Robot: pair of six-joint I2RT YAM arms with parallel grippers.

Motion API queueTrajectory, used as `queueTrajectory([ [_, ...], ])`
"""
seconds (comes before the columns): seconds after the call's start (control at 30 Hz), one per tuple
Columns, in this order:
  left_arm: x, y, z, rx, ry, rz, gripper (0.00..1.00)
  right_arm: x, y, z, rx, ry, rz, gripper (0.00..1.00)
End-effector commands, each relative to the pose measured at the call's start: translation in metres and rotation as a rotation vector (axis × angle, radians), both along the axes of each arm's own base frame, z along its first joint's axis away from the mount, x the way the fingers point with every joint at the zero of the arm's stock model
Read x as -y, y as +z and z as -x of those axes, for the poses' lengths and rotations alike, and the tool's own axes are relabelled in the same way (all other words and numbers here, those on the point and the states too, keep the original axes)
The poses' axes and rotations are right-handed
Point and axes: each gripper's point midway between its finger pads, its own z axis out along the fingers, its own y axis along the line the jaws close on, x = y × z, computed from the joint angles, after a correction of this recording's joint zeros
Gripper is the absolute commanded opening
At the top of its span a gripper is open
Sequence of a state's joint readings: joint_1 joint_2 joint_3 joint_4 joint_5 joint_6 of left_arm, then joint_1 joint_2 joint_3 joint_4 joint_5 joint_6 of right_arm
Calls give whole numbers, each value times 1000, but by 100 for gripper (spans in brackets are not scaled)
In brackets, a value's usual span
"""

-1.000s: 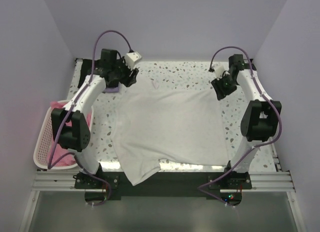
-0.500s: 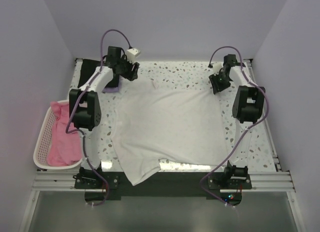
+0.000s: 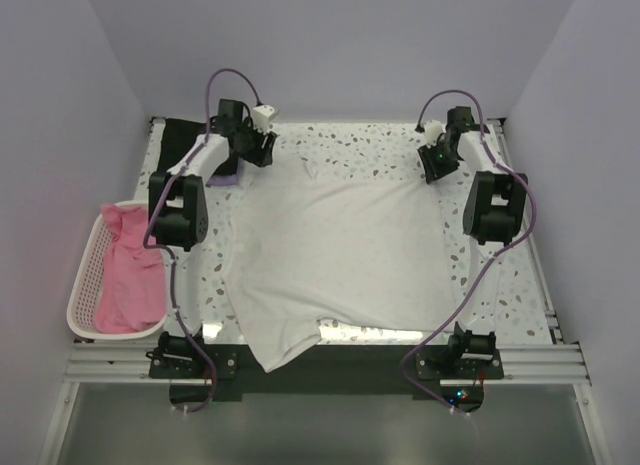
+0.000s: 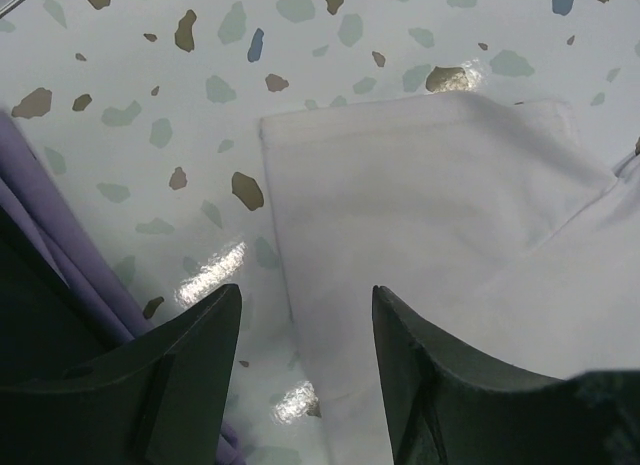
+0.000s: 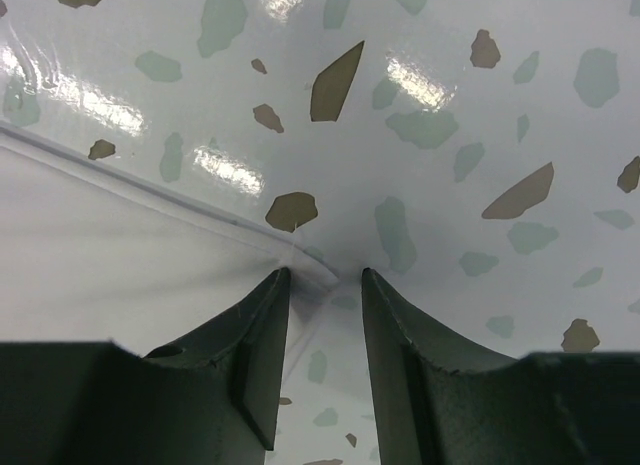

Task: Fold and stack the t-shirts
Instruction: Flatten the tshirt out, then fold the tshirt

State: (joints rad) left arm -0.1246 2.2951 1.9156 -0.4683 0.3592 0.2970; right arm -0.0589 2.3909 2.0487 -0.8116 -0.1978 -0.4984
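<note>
Both grippers hold nothing: left gripper (image 4: 307, 300) wide, right gripper (image 5: 325, 277) narrow over a corner of your soft white cotton t-shirt (image 3: 335, 255). Pinch both corners, then fold.

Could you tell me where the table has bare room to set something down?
Bare: the far strip of table beyond the white t-shirt, and the right strip beside it. Crowded: the far-left corner, holding the black shirt and lavender shirt, and the basket of pink shirts.

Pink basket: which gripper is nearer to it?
Left. The left gripper is at the white t-shirt's far-left corner, beyond the basket; the right gripper is at its far-right corner, across the table.
</note>
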Motion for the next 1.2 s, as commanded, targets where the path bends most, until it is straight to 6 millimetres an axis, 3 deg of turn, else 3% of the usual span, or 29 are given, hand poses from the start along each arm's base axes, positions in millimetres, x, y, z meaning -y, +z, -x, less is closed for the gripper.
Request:
queueTrajectory([
  [0.0, -3, 8, -17, 32, 24, 12, 60, -6, -10, 6, -22, 55, -15, 37],
  [0.1, -4, -3, -18, 18, 24, -2, 61, -5, -12, 9, -27, 75, -6, 33],
  [0.2, -7, -13, -18, 1, 23, -24, 59, -3, -13, 10, -29, 80, 2, 20],
  [0.53, -5, -46, -17, -61, 2, -39, 55, -1, -17, 14, -52, 92, 14, 0],
  [0.9, 14, -68, -8, -125, -45, -23, 39, 0, -15, 13, -52, 94, 25, 0],
  [1.17, 22, -72, -11, -138, -69, 6, 28, 3, -9, 12, -39, 87, 42, 0],
])
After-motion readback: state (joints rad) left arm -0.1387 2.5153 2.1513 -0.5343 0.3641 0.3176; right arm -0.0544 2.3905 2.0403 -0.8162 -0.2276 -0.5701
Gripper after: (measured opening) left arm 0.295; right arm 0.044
